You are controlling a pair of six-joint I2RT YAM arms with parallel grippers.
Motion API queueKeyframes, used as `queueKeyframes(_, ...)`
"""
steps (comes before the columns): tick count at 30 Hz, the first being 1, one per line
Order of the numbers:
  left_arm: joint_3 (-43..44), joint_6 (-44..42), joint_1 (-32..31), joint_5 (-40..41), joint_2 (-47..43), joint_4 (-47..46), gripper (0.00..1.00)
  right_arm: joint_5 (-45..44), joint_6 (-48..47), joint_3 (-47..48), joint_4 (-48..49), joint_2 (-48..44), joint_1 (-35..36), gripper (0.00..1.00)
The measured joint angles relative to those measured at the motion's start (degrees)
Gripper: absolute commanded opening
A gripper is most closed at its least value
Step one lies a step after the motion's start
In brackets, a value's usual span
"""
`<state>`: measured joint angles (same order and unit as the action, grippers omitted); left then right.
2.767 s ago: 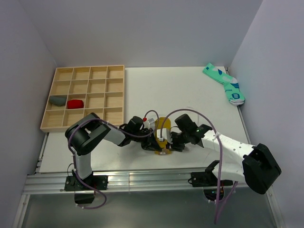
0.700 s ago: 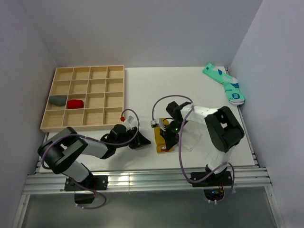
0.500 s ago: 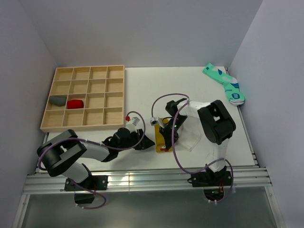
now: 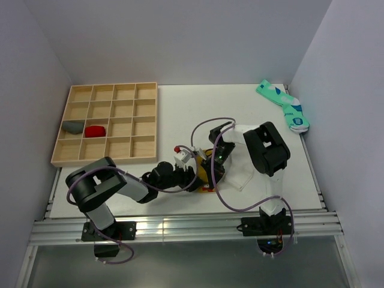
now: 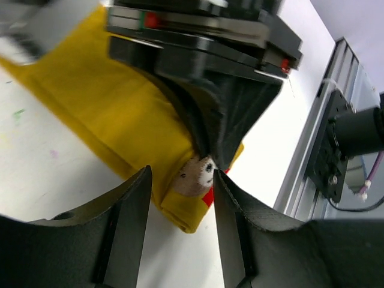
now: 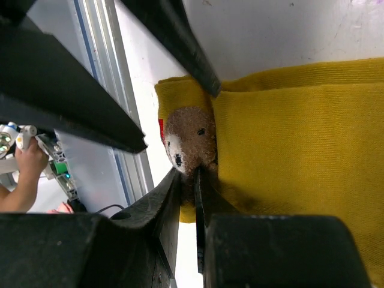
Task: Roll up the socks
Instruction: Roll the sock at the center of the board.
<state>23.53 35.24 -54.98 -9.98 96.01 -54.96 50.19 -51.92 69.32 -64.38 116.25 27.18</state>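
Observation:
A mustard-yellow sock (image 5: 114, 108) lies folded near the table's front edge, with a small bear-face mark (image 5: 195, 174) and a red patch at its end. In the top view the sock (image 4: 205, 176) is mostly covered by both grippers. My right gripper (image 6: 195, 198) is shut on the sock (image 6: 288, 132), pinching the fabric just beside the bear mark (image 6: 189, 141). My left gripper (image 5: 180, 222) stands open, its fingers either side of the sock's folded corner with a gap on both sides. Seen from above, the left gripper (image 4: 195, 178) comes in from the left and the right gripper (image 4: 212, 170) from behind.
A wooden compartment tray (image 4: 105, 96) stands at the back left with a grey bundle (image 4: 74, 126) and a red bundle (image 4: 95, 131) in it. Teal patterned socks (image 4: 285, 108) lie at the back right. The metal rail (image 4: 180, 225) runs just below the sock.
My left gripper has slid right along the table up to the sock's end and its jaws have spread wider. The right gripper has closed on the sock.

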Motion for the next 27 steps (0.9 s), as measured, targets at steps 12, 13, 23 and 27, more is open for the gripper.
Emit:
queueKeyframes(12,2.73,-3.19,-0.61,-5.77,5.62,-1.62,0.52,0.26,-0.02,0.11,-0.90,0.37,-1.36,0.11)
queueKeyframes(13,2.73,-3.19,-0.61,-5.92,6.01,-1.79,0.52,0.26,-0.02,0.11,-0.96,0.39,-1.49,0.11)
queueKeyframes(23,2.86,-3.04,-0.61,-8.41,8.11,-4.28,0.43,0.52,0.02,0.63,-2.60,1.99,-3.02,0.12)
queueKeyframes(27,2.86,-2.54,-0.61,-8.70,8.11,-4.00,0.17,0.35,0.76,0.59,-2.36,1.97,-3.23,0.17)
